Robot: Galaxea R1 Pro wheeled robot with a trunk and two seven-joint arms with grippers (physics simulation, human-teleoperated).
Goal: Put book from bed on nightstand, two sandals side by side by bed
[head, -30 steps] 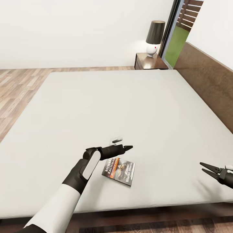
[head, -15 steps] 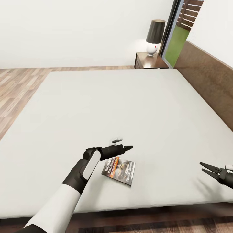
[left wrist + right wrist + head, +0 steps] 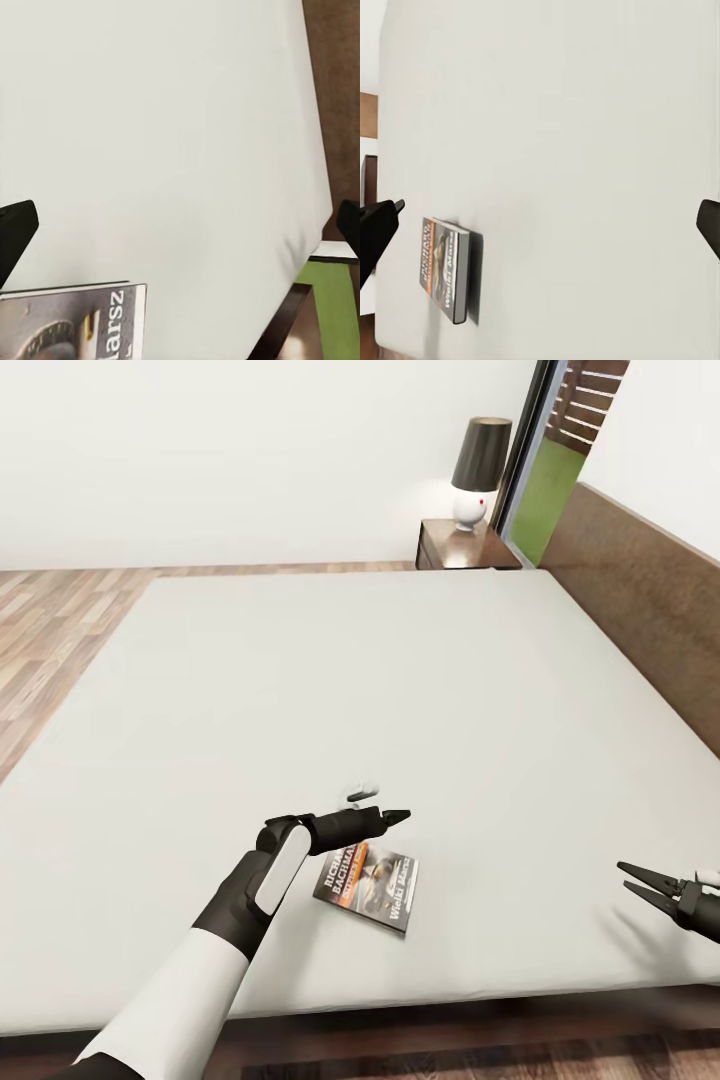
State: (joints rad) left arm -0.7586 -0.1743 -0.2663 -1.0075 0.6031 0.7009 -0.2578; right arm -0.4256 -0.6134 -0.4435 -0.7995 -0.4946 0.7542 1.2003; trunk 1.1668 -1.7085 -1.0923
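The left tool (image 3: 398, 816) is held just above the book (image 3: 368, 885), its fingertips spread wide apart in the left wrist view, with nothing grasped. The book is seen lying flat on the bed (image 3: 400, 680) near the front edge, so no part of the task is judged done. The nightstand (image 3: 462, 548), carrying a lamp (image 3: 478, 475), stands well apart at the far corner. The right tool (image 3: 648, 888) is released and partly cut off.
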